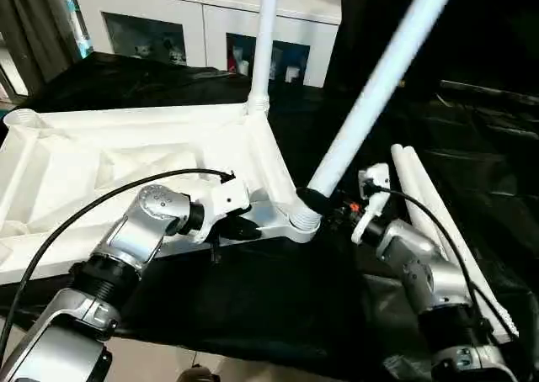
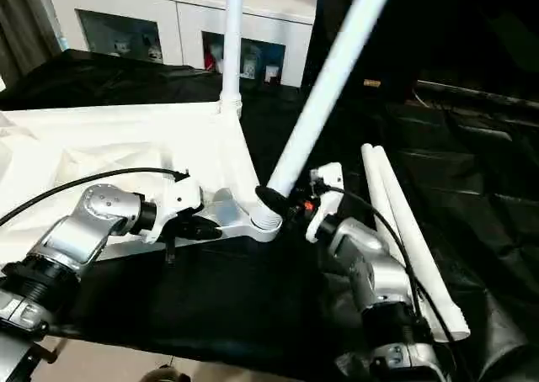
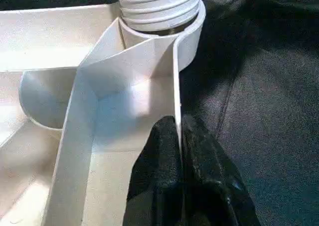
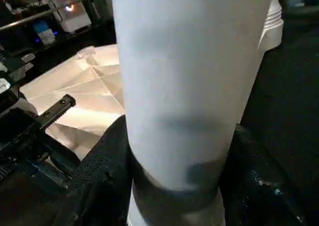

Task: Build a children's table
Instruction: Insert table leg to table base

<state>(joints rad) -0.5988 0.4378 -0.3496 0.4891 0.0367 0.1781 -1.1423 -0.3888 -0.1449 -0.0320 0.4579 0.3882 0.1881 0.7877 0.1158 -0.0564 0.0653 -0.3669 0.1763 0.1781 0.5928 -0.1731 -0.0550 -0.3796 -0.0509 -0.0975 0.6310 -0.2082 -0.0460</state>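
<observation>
The white tabletop (image 1: pixel 76 142) lies upside down on the black-draped work table, ribs facing up. One white leg (image 1: pixel 264 45) stands upright in its far right corner socket. A second leg (image 1: pixel 379 79) leans to the right, its threaded lower end at the near right corner socket (image 1: pixel 305 222). My right gripper (image 1: pixel 325 204) is shut on this leaning leg just above the socket, black fingers (image 4: pixel 107 156) on both sides of the tube. My left gripper (image 3: pixel 178 124) is shut on the tabletop's thin rim wall (image 3: pixel 175 76), close beside that same corner.
Two loose white legs (image 1: pixel 434 214) lie side by side on the black cloth (image 1: pixel 253 298) to the right of my right arm. A white cabinet (image 1: pixel 202 20) with glass doors stands behind the work table. The table's near edge runs just below my forearms.
</observation>
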